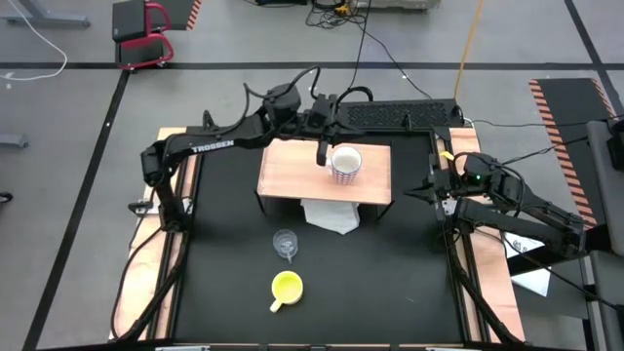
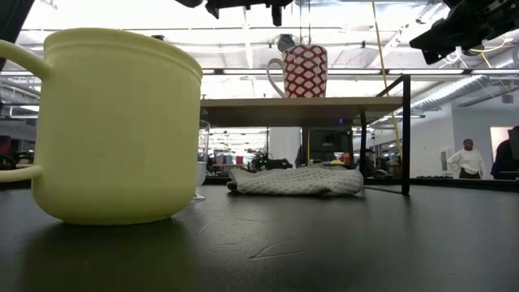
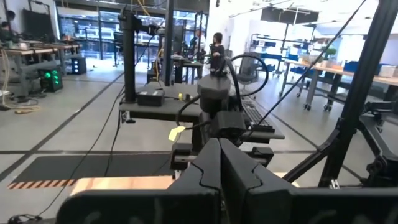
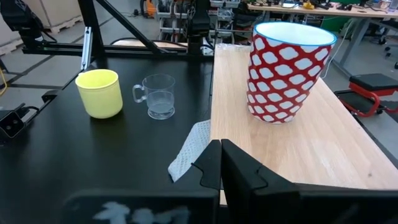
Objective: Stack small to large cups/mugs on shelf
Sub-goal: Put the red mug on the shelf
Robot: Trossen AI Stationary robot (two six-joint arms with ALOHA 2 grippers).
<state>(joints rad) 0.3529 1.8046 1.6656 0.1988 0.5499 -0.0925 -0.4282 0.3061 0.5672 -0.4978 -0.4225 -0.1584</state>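
Over on the left, the left gripper (image 1: 321,153) hangs clenched and empty above the shelf (image 1: 292,175), just beside the red-and-white patterned mug (image 1: 345,164) that stands upright on the board. Under the shelf's front edge lies the white cloth (image 1: 329,216). Out front on the black table (image 1: 390,283), the clear glass cup (image 1: 285,243) and the yellow mug (image 1: 286,287) both wait, well apart from the shelf. By the look of it, one mug is placed and two remain. The next move calls for opening the fingers and reaching down for the yellow mug. At the right edge, the right gripper (image 1: 435,189) sits closed, holding nothing.
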